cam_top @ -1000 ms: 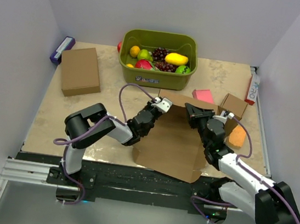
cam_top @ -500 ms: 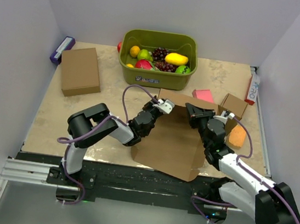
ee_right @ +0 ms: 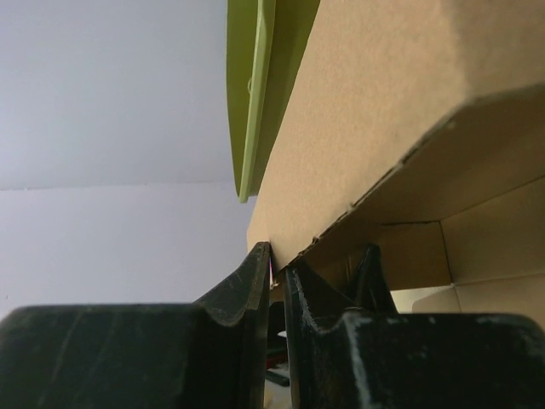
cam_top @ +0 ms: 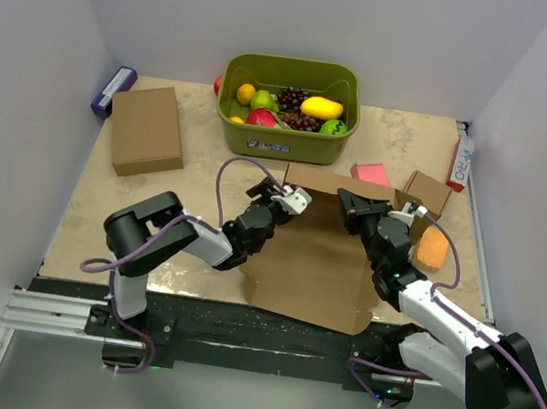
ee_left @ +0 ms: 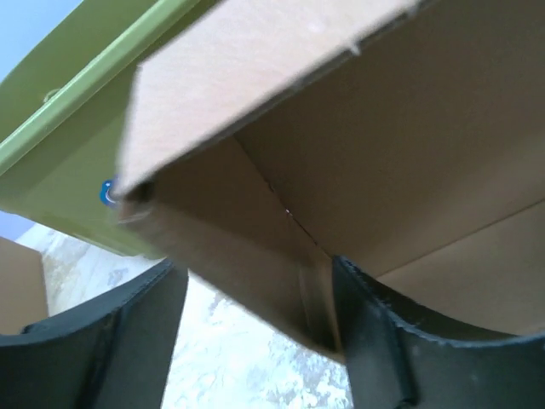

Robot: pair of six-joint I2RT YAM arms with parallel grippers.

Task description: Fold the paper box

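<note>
Two arms, one paper box; the box sits mid-surface between the arms, with its far wall upright just short of the green bin of fruit.

Top view: flat cardboard rectangle at far left; small cardboard cube, pink block and orange item at right.

Left wrist view only: left tool spread, its fingers on either side of a box corner flap, with a clear gap beside the left finger.

Right wrist view only: right tool pressed together on the edge of the upright wall, pinching the card.

Hidden or unclear: from above, the arms cover both points of contact; each wrist view crops the box to a single corner; whether the left tool's right finger touches the card cannot be told.

Against a second ago: left tool has opened and drawn back from the far wall toward the near left, with its elbow lower; right arm and its pinch unchanged; box barely shifted.
</note>
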